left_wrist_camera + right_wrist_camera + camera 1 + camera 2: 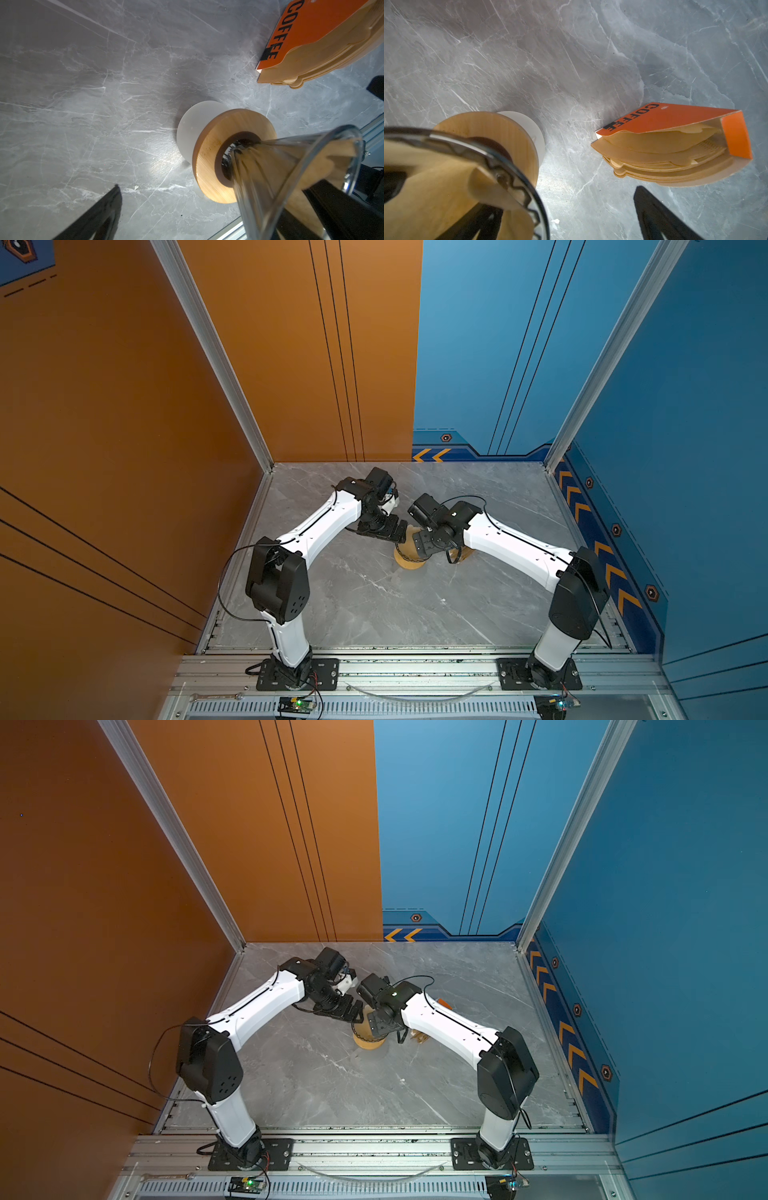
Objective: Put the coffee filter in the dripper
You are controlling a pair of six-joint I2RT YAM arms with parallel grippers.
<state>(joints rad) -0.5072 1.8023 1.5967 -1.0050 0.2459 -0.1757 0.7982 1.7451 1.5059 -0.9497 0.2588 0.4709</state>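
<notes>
**Coffee filter (pixel 431 193) seated in dripper (pixel 270 162), tip down**

Top views: left gripper (pixel 397 531) and right gripper (pixel 422 542) flank the cone mid-table (pixel 374 605), hiding most of it.

Left wrist: dripper neck sits in the wooden ring (pixel 209 145), mouth up, long axis upright. Tan paper shows through the wall, tip toward the neck. Left jaws spread wide, gripping nothing.

Right wrist: filter lies within the rim, one fold at the edge. Right jaws released, empty. Filter packet (pixel 675 145) stands on edge, apart.
</notes>
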